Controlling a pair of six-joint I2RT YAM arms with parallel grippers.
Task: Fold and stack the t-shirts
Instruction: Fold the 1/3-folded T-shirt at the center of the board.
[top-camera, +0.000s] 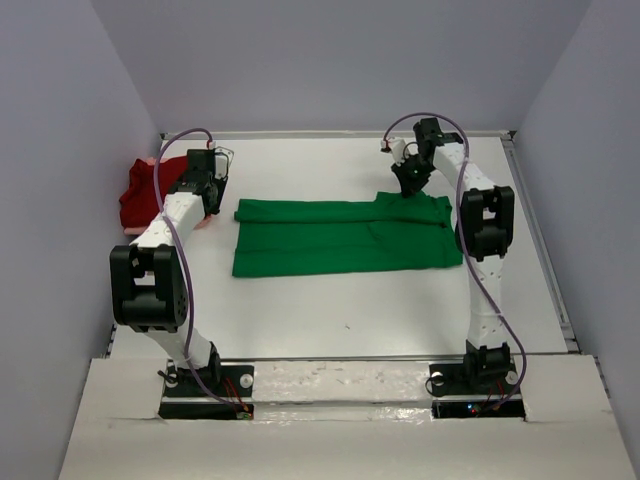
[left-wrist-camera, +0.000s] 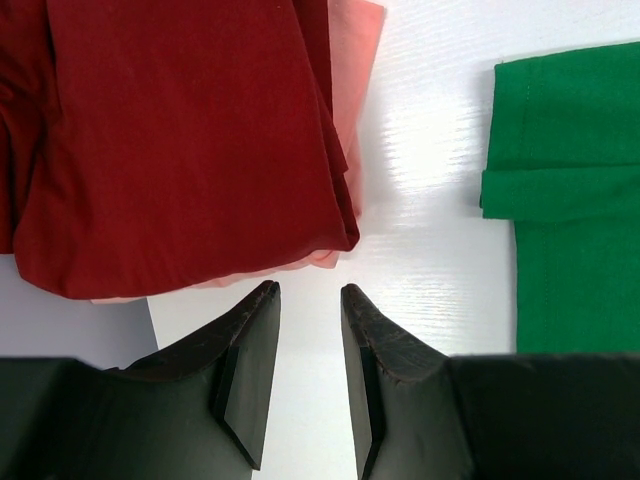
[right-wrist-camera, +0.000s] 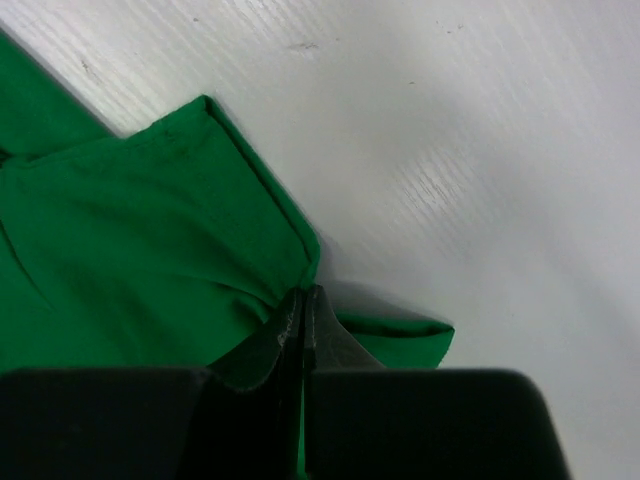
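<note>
At the far left of the white table (top-camera: 400, 320), a smooth painted surface with a faint streaked grain, the dark red t-shirt (top-camera: 140, 195) lies in a loose, rumpled heap of soft matte cloth with rounded folds; beneath it the pale pink t-shirt (left-wrist-camera: 352, 60), of thinner-looking cloth, shows only as a narrow margin past the red one's edge; the left gripper (left-wrist-camera: 310, 290), with two black wedge-shaped fingers (left-wrist-camera: 245, 370) whose faces are dull and slightly scuffed, hangs just beside that heap, released and partly parted, with only bare table between the jaws and no cloth touched; in the middle of the table the bright green t-shirt (top-camera: 340, 238) lies flat as a long rectangular band of smooth knit, folded lengthwise, with stitched hems and a squared left end; at that shirt's far right corner the right gripper (right-wrist-camera: 303, 295) is clenched tight, its black fingers pressed together on a folded edge of the green cloth, which puckers into small creases at the pinch.
</note>
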